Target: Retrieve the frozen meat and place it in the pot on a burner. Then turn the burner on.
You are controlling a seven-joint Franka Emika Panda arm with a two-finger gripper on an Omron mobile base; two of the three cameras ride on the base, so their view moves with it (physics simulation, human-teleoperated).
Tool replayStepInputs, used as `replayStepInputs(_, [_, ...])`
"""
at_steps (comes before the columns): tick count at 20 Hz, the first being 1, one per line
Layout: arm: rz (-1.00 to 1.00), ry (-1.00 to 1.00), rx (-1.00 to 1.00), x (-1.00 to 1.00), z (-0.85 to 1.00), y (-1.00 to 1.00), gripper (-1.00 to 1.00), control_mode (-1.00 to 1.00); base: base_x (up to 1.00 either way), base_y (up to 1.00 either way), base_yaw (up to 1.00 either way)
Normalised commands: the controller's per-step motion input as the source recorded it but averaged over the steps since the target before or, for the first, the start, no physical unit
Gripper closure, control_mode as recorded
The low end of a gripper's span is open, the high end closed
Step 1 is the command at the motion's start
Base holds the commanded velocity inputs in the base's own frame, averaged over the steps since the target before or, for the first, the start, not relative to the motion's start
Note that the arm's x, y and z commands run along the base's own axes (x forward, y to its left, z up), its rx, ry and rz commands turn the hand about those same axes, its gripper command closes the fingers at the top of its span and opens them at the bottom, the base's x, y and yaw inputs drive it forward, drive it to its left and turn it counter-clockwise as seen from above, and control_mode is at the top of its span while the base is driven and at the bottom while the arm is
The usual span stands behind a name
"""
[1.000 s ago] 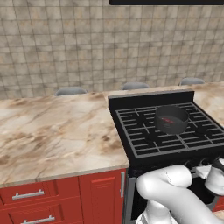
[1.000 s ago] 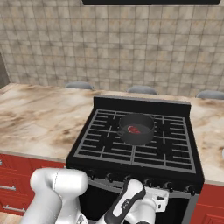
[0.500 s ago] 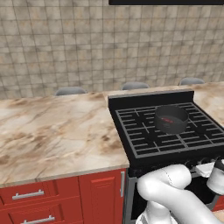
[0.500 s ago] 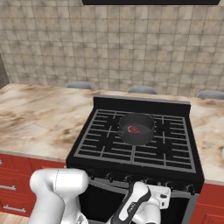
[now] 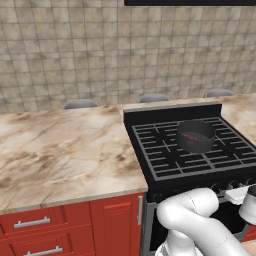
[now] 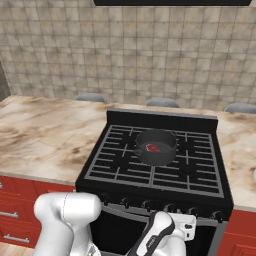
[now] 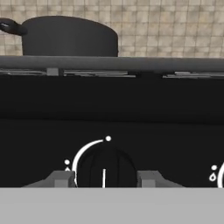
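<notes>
One knob (image 7: 104, 168) being clamped between gripper (image 7: 104, 178) fingers (image 7: 61, 178) on range front. Meat (image 6: 152, 147) being held in pot (image 6: 156, 146), pot being borne on burner (image 6: 186, 169).

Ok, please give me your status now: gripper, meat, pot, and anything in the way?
Gripper shut on stove knob. Frozen meat sits inside pot, pot on burner. Nothing in the way at the knob.
</notes>
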Motion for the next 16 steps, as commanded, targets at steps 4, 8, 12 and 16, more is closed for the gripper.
replayStepInputs(4, [0.00, 0.00, -0.12, 0.00, -0.01, 0.00, 1.00, -1.00, 0.00, 0.00, 0.00])
replayStepInputs(8, [0.04, 0.00, -0.41, 0.00, -0.06, 0.05, 1.00, -1.00, 0.00, 0.00, 0.00])
replayStepInputs(12, [0.10, 0.00, -0.50, 0.00, 0.00, 0.00, 1.00, -1.00, 0.00, 0.00, 0.00])
replayStepInputs(16, [0.07, 0.00, -0.49, 0.00, -0.08, 0.00, 1.00, -1.00, 0.00, 0.00, 0.00])
